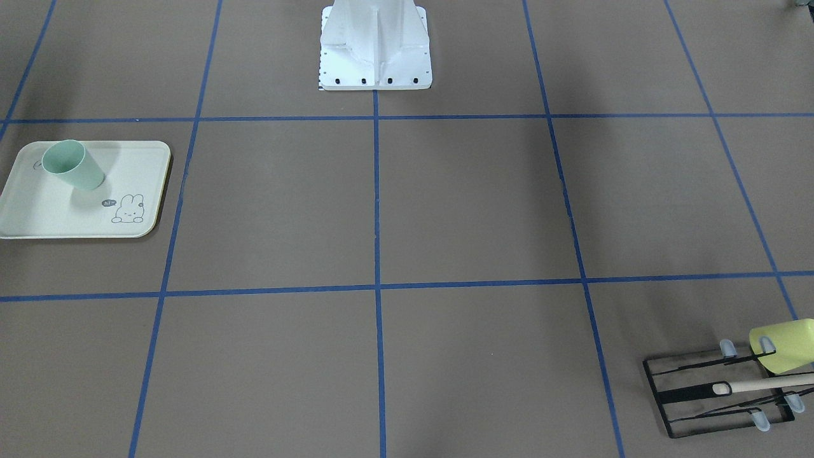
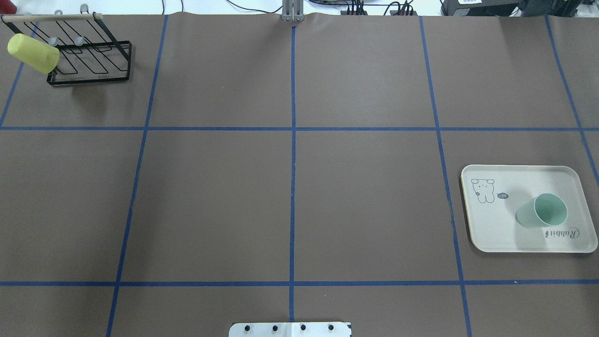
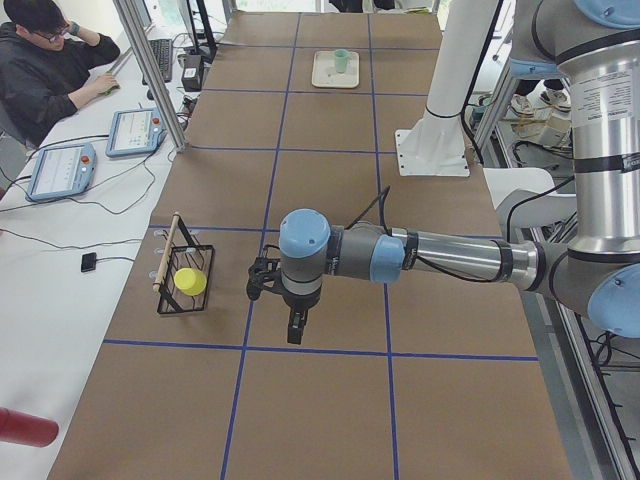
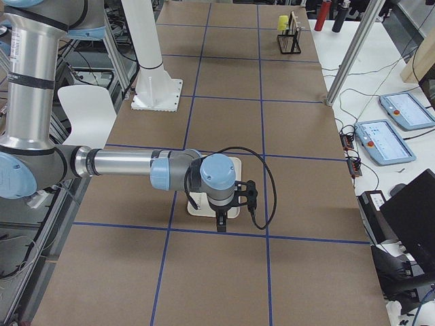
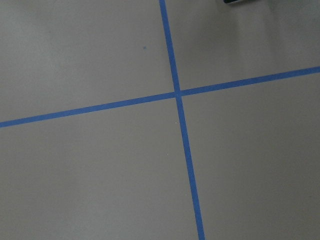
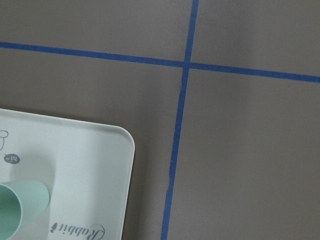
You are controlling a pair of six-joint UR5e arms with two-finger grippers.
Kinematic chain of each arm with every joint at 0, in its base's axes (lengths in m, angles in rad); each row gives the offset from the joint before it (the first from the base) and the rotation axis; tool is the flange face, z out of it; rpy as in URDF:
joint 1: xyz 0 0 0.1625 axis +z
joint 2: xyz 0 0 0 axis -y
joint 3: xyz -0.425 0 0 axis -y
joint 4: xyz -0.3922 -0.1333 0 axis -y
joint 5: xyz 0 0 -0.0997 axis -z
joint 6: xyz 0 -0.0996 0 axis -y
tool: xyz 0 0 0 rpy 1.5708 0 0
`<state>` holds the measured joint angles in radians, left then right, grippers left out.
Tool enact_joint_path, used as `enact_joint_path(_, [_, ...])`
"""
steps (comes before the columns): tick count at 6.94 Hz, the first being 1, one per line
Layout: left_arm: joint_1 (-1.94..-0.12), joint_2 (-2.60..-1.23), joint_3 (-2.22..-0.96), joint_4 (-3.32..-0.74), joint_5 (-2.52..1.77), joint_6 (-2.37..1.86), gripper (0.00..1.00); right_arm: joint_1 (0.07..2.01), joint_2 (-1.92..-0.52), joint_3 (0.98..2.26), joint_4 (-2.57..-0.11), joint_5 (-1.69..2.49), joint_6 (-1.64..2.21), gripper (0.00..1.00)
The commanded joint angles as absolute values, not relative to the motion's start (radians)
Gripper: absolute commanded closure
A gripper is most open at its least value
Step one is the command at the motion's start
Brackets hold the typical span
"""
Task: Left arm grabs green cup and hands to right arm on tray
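Overhead exterior view, table contents, positions given from the tray.

- Tray (image 2: 496, 234): one, cream, lying flat on the brown table (image 2: 290, 187).
- Green cup (image 2: 543, 211): one, upright on the tray, mouth up, just beside the "Rabbit" script and apart from the bunny drawing. Nothing grips it.
- Black wire rack (image 2: 93, 61): one, well apart from the tray, at the diagonally opposite corner of the table.
- Yellow-green cup (image 2: 32, 53): one, tilted on the rack's end farthest from the tray.
- Right arm (image 4: 122, 163): one, reaching over the tray. Right gripper (image 4: 221, 224) points down above the tray's edge; how far its fingers are spread cannot be told, but it has hold of nothing.
- Left arm (image 3: 440, 255): one, well apart from the tray, near the rack. Left gripper (image 3: 295, 330) points down above the bare table; its opening cannot be told either.
- Seated person (image 3: 45, 60): one, at a side desk, well apart from the tray.
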<state>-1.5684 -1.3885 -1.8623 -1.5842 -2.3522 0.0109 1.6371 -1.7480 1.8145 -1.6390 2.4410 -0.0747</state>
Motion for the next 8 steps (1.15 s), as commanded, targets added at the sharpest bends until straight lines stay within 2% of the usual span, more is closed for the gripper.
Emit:
enact_joint_path(1, [-1.574, -1.387, -1.882, -1.560, -2.378, -0.012, 0.00, 1.599, -1.672, 1.816, -1.667, 2.438, 0.056, 0.01])
enact_joint_path(7, [-1.571, -1.382, -1.865, -1.557, -2.287, -0.005, 0.00, 1.523, -1.661, 1.784, -1.646, 2.412, 0.077, 0.01])
enact_joint_path(8, [-1.572, -1.382, -1.865, -1.557, -2.287, -0.005, 0.00, 1.525, -1.680, 1.786, -1.582, 2.404, 0.075, 0.01])
